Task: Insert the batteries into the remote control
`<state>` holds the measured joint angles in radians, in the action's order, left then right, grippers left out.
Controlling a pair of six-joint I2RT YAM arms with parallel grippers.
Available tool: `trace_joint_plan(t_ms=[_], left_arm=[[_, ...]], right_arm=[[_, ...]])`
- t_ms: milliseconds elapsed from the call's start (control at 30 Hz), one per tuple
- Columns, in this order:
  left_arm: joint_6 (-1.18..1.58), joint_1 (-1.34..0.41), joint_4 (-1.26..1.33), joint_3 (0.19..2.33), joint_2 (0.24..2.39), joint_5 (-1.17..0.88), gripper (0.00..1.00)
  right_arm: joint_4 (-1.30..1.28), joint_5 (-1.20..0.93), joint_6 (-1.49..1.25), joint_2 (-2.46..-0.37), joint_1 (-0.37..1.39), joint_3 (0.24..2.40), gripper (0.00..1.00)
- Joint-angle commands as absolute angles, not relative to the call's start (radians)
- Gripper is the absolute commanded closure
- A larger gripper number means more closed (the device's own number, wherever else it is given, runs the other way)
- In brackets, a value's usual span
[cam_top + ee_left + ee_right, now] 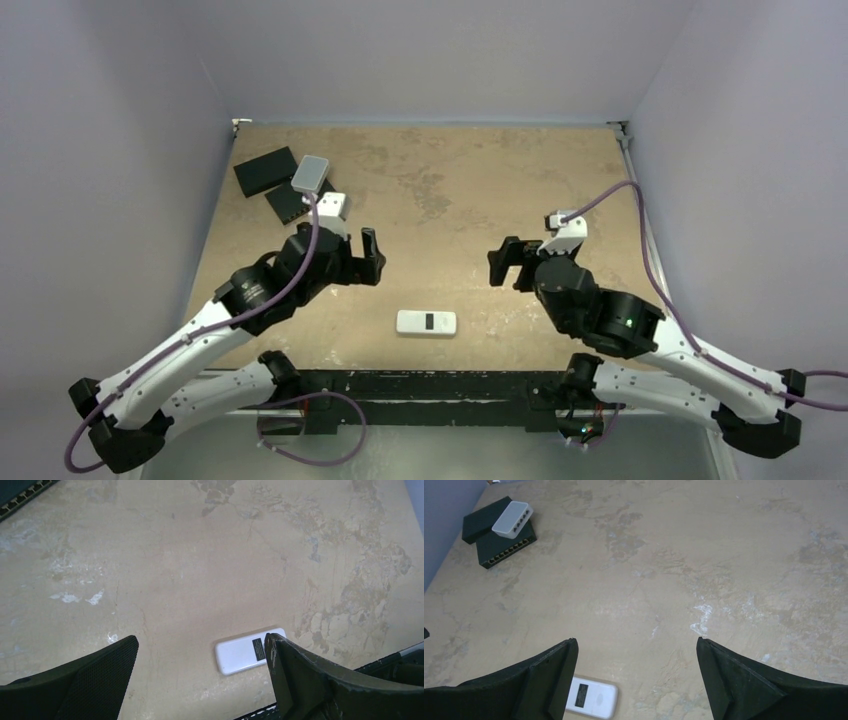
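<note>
Near the bottom centre of the top view, the remote (pixel 426 322) lies flat on the bench (pixel 470 170), close to its near edge. Its plain white face with a small dark rectangle is turned up. The left tool (pixel 366 256) and right tool (pixel 506 262) hang on either side of it, facing each other. Both are spread wide and grasp nothing, and neither touches the remote.

At the upper left of that view lie two black slabs (pixel 265 170) with a grey box (pixel 311 174) resting across them. They are well apart from the remote, and the left arm's wrist covers part of the nearer slab.

From the left wrist, the left tool (pixel 201 639) frames the remote (pixel 242 655) at lower centre, one end hidden behind the right-hand finger (pixel 310 680). From the right wrist, the right tool (pixel 636 641) shows the remote (pixel 594 700) at the bottom edge, partly behind the left-hand finger (pixel 541 680). That view also shows rows of ports on the box (pixel 512 519) and on the nearer of the slabs (pixel 504 547); the top view shows only those on the slab.

Walls close the bench's left, far and right sides, and a dark strip runs along the near edge. The widest bare stretch is the centre and right.
</note>
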<state>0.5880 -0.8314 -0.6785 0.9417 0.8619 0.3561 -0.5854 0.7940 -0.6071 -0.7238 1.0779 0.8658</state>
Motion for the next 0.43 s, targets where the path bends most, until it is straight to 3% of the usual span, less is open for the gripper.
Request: trace_joint_plan(t_ms=[0,167,267,400], left_arm=[[0.51,-0.833,-0.703,0.98,0.79,0.387,0.01],[0.502,-0.833,-0.678,0.921,0.692,0.382,0.01],[0.505,-0.833,-0.667,0.889,0.656,0.372,0.01],[0.497,-0.834,-0.661,0.883,0.64,0.361,0.01]], right_arm=[[-0.608,0.816,-0.569,-0.664,1.077,0.906,0.01],[-0.624,0.84,-0.581,-0.615,1.077,0.899,0.01],[-0.61,0.726,-0.568,-0.593,1.077,0.9,0.01],[-0.658,0.822,-0.638,-0.606,1.077,0.922,0.01]])
